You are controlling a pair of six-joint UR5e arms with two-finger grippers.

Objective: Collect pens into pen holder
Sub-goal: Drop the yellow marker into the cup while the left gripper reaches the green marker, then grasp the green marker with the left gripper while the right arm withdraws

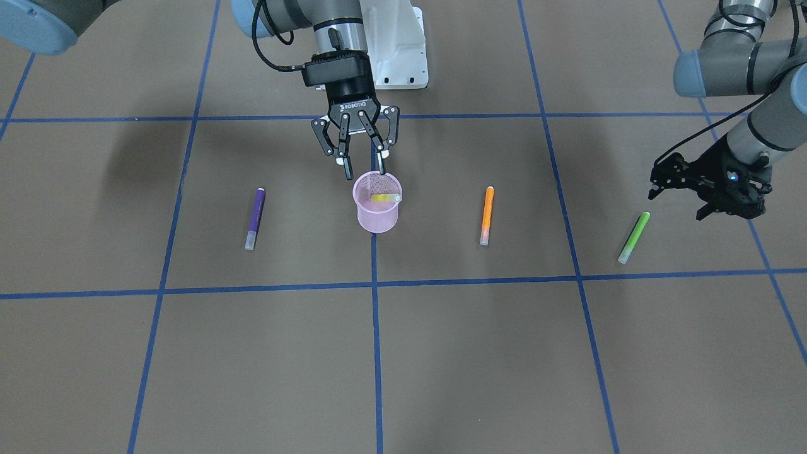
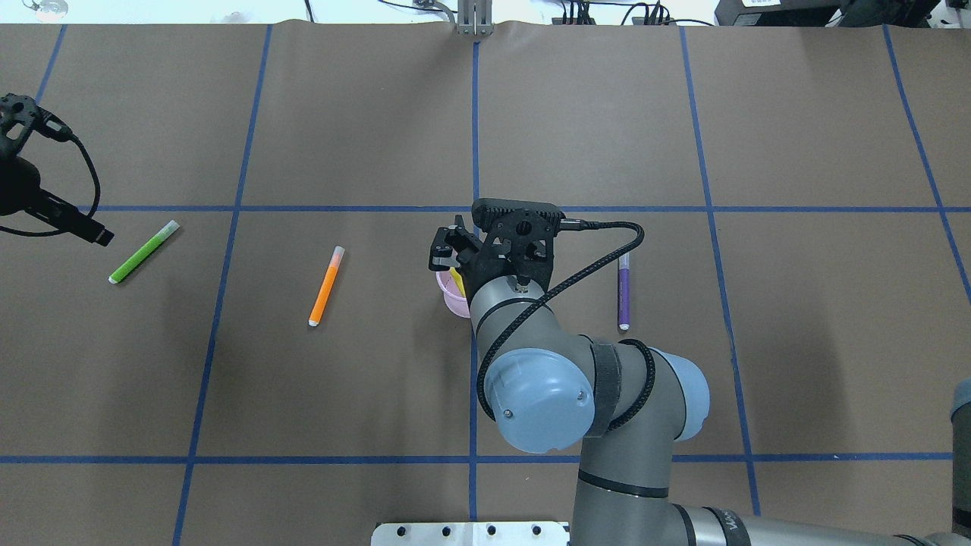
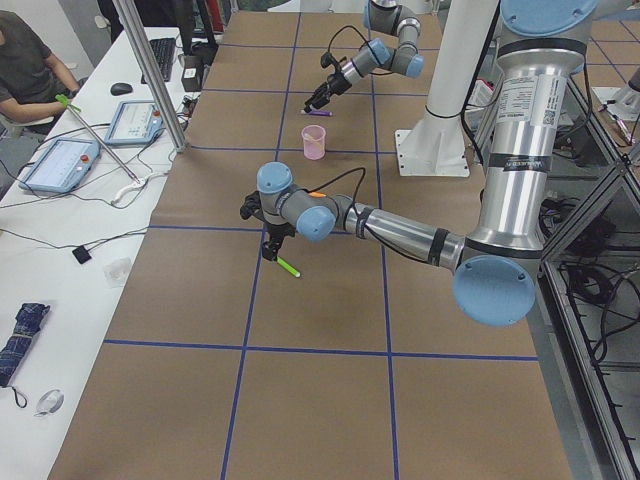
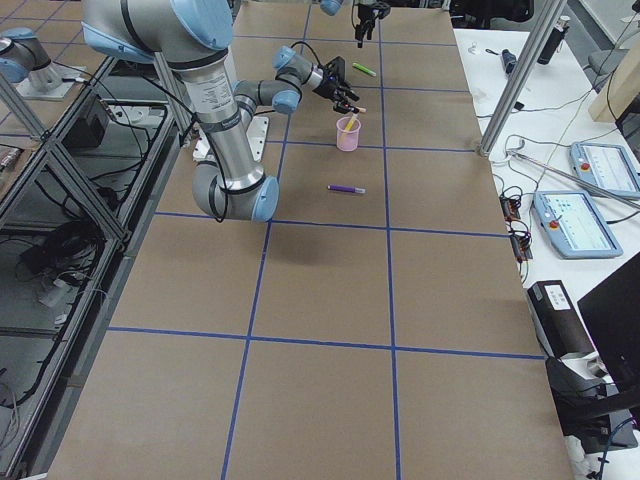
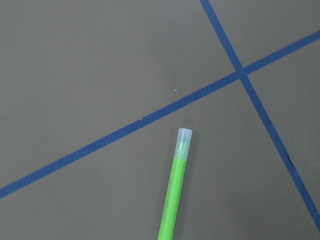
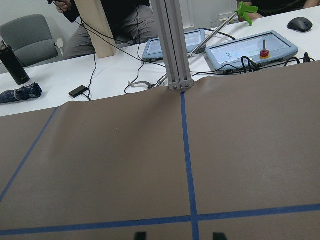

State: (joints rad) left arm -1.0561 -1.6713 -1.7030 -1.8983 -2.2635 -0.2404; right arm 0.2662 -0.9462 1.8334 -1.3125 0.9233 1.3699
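Observation:
The pink mesh pen holder (image 1: 376, 214) stands at the table's middle with the yellow pen (image 1: 386, 198) leaning inside it. My right gripper (image 1: 364, 170) hangs just above and behind the holder's rim, open and empty. The purple pen (image 1: 255, 218), the orange pen (image 1: 487, 215) and the green pen (image 1: 633, 238) lie flat on the brown table. My left gripper (image 1: 674, 198) hovers close beside the green pen's coloured end and looks open and empty. The left wrist view shows the green pen (image 5: 175, 195), capped end up. In the overhead view my right arm hides most of the holder (image 2: 454, 299).
Blue tape lines (image 1: 376, 328) divide the brown table into squares. The white robot base (image 1: 403, 57) stands behind the holder. A metal post (image 6: 172, 45) rises at the table's far edge, with tablets and seated people beyond it.

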